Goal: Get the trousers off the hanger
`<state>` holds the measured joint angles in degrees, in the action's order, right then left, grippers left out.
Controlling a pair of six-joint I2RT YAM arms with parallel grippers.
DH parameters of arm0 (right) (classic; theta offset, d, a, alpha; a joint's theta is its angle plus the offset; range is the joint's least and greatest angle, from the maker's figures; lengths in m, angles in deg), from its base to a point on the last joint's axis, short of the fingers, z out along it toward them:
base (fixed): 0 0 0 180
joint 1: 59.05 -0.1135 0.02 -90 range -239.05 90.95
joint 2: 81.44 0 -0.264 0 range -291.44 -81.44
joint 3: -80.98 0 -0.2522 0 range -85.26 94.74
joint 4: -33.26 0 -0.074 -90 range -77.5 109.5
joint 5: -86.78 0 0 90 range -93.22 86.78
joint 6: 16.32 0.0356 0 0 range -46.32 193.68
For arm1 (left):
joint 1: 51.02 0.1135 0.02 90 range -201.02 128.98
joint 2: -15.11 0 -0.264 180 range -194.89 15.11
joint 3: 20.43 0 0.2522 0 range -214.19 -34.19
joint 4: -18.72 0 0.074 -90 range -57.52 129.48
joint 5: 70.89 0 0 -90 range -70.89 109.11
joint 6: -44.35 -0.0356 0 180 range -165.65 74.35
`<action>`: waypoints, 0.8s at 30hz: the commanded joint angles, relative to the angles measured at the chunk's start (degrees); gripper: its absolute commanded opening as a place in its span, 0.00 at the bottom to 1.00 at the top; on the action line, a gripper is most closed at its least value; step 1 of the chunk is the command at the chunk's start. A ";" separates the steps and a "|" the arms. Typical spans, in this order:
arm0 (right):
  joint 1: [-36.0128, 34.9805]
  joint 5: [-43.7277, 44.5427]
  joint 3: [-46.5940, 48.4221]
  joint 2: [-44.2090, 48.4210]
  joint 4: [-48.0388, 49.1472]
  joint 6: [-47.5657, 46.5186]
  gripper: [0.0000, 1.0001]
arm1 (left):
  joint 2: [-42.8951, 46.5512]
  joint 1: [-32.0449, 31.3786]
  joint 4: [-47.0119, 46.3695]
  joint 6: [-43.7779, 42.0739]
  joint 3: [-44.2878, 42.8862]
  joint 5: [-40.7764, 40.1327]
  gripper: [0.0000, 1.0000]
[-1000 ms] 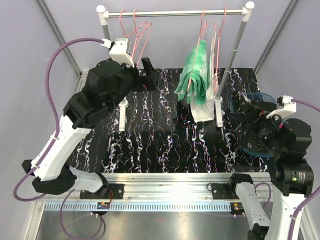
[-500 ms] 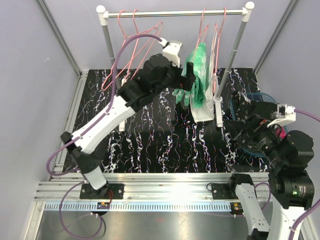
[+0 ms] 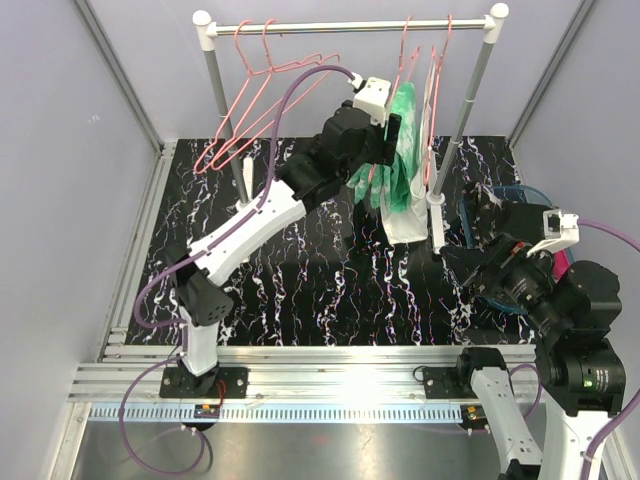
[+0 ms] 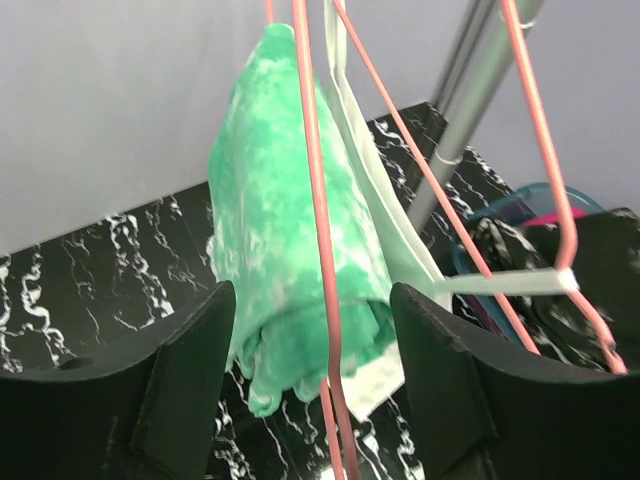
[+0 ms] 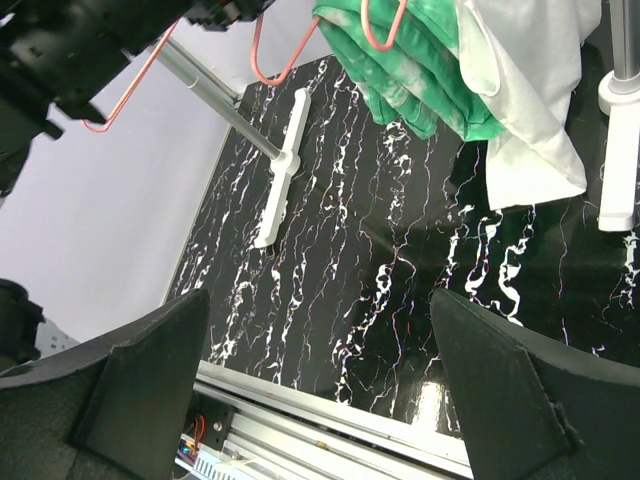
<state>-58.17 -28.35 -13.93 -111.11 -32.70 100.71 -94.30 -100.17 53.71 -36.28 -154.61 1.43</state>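
Observation:
The green-and-white tie-dye trousers [image 4: 285, 230] hang folded over a pink hanger [image 4: 318, 250] on the rail [image 3: 350, 26]. My left gripper [image 4: 312, 375] is raised to them, open, one finger on each side of their lower end; the right finger stands clear of the cloth. In the top view the left gripper [image 3: 386, 150] is against the green trousers [image 3: 402, 140]. My right gripper [image 5: 330, 385] is open and empty, high over the marbled table, with the green trousers [image 5: 420, 75] ahead and above. The black-and-white trousers [image 4: 500, 245] and magenta trousers [image 4: 548, 215] lie in a blue basket [image 4: 520, 195].
A white cloth [image 3: 405, 225] hangs on a second hanger just right of the green pair. Empty pink hangers [image 3: 255, 90] hang at the rail's left end. The rack's right post [image 3: 455, 140] and white feet [image 5: 283, 170] stand on the table. The blue basket [image 3: 520, 192] sits far right.
The left arm has swung from the rail's left end rightward to the green trousers, and its jaws have narrowed around them. The empty hangers swing. The right arm has shifted slightly.

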 commanded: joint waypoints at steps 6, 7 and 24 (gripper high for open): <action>-2.90 -0.36 0.39 0.49 1.76 -1.10 1.00 | -4.68 0.19 -4.97 -3.21 -6.32 -3.60 0.29; -2.91 -0.45 0.39 0.40 1.76 -1.19 0.99 | -4.68 0.19 -4.89 -2.95 -6.58 -3.86 0.20; -3.35 -0.80 0.65 1.02 1.84 -3.82 1.00 | 4.20 -0.07 -11.74 -0.66 -5.35 -11.07 0.00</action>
<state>-61.14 -28.28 -13.93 -110.57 -32.66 98.59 -97.51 -100.28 53.60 -37.20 -157.89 -5.56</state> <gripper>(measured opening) 0.993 0.026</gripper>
